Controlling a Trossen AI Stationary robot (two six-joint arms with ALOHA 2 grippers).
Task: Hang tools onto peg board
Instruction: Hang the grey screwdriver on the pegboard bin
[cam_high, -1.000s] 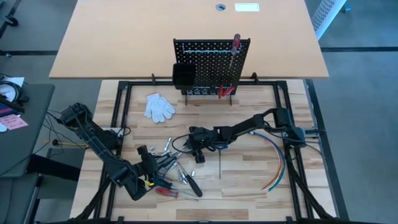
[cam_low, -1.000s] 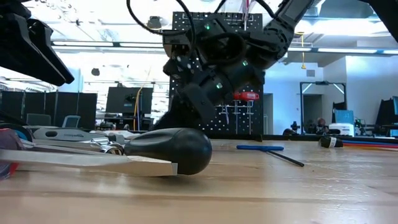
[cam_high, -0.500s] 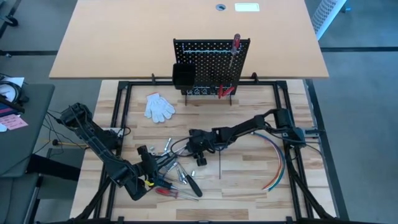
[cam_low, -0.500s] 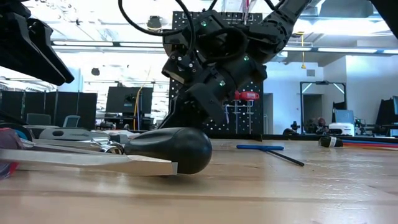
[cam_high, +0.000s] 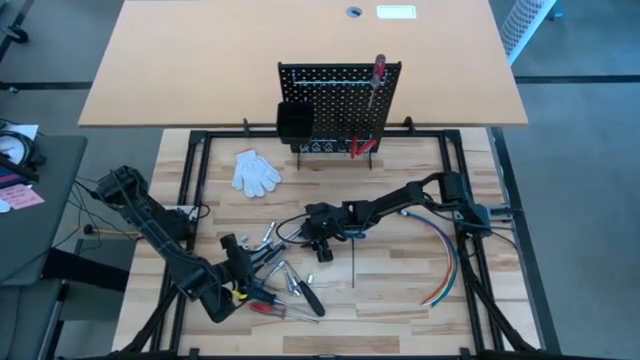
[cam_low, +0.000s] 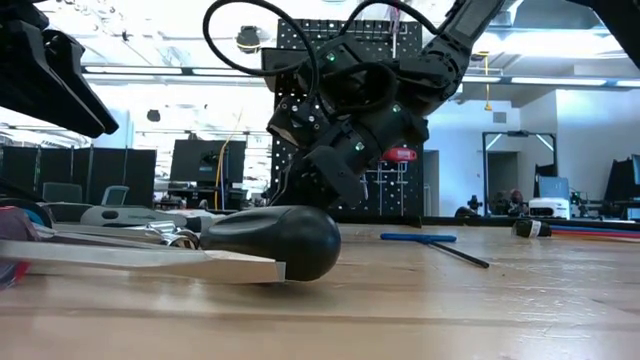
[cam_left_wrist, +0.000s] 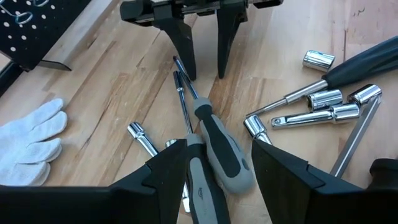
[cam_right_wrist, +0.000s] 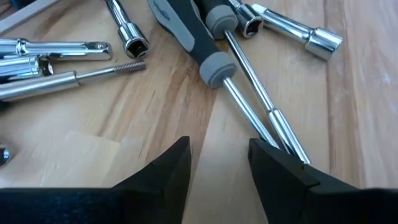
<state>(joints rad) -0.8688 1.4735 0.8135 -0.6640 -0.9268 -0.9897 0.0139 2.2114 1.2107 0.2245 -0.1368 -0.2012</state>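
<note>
Two grey-and-black screwdrivers (cam_left_wrist: 214, 146) lie side by side on the table in a pile of silver bits (cam_high: 275, 262). My left gripper (cam_left_wrist: 214, 149) is open, one finger on either side of their handles. My right gripper (cam_right_wrist: 217, 146) is open and low over the table at their shaft tips (cam_right_wrist: 280, 140); it also shows in the left wrist view (cam_left_wrist: 202, 65). The peg board (cam_high: 340, 95) stands at the far edge. A red screwdriver (cam_high: 380, 75) and red pliers (cam_high: 360, 146) hang on it. A blue T-handle key (cam_low: 418, 237) lies on the table. My right gripper points down at the table. One finger (cam_right_wrist: 280, 177) stands over the tips of the two shafts (cam_right_wrist: 273, 127); I cannot tell whether it touches them. My left gripper straddles the handles (cam_left_wrist: 205, 168); I cannot tell whether a finger touches them.
A white glove (cam_high: 256, 170) lies at the far left. A bundle of coloured cables (cam_high: 448, 262) curves along the right. A black-handled tool (cam_low: 270, 240) and a red-handled one (cam_high: 268, 309) lie near the front edge. The black bin (cam_high: 294, 122) sits on the board's left.
My right gripper has tipped and come down to the table at the screwdriver tips, staying open.
</note>
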